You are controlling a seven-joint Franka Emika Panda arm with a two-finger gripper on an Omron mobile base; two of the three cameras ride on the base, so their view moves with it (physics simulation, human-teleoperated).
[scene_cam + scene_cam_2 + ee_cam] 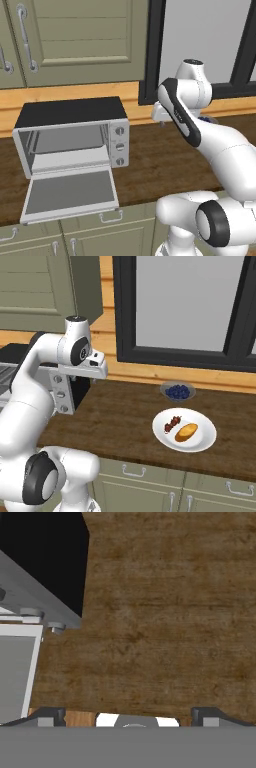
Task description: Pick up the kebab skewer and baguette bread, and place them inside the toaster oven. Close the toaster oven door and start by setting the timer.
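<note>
The toaster oven (70, 132) stands at the left of the wooden counter, and its door (70, 192) hangs open, flat toward the front edge. In the hand view its black top (40, 552) and knobs (30, 614) sit at the upper left. My gripper (129, 717) hovers open over bare counter just right of the oven, holding nothing. Far to the right, the kebab skewer (173, 423) and the baguette bread (186, 432) lie side by side on a white plate (206, 442), well apart from the gripper.
A glass bowl of dark blue berries (177, 391) stands behind the plate, near the dark window frame (180, 356). Wall cabinets (75, 40) hang above the oven. The stretch of counter (120, 416) between oven and plate is bare wood.
</note>
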